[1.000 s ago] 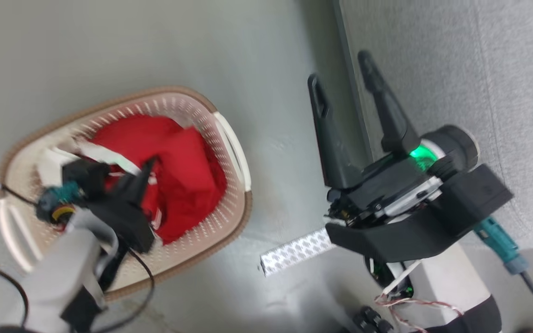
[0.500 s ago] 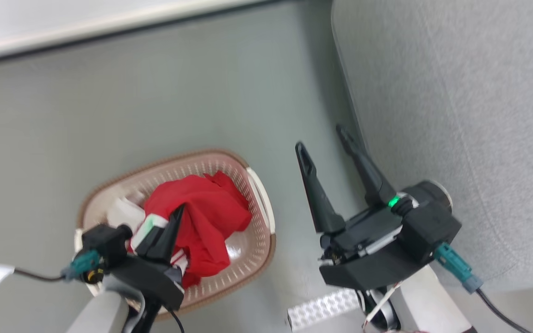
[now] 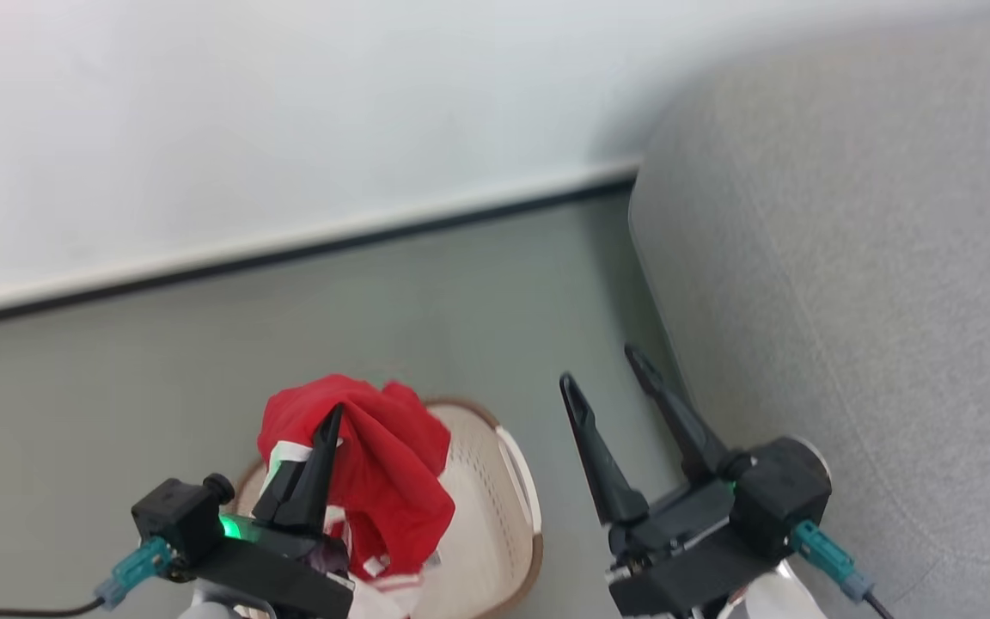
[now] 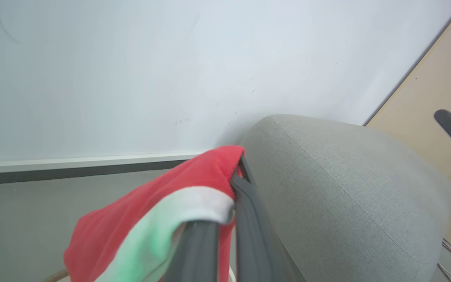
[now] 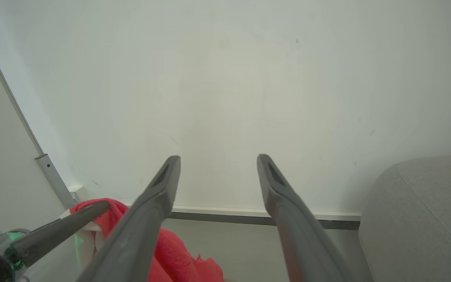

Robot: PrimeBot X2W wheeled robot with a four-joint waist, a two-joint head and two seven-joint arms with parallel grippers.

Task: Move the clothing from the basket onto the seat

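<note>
Head view: L end effector (image 3: 333, 419) clamped on clothing (image 3: 392, 473), a sec ago down in the basket (image 3: 522, 507), now hanging above it at 7 o'clock. R end effector (image 3: 600, 370) wide, empty. Pickup looks done; next carry to seat (image 3: 847, 301), 3 o'clock.

I see the red clothing (image 3: 375, 464), white-trimmed, hanging bunched just above the cream basket (image 3: 482, 524) with its brown rim. The grey seat (image 3: 847, 301) stands to the right, apart from both.

Red clothing (image 4: 147, 207) pinched in left claw (image 4: 234, 186); grey seat (image 4: 347, 188) just beside
</note>
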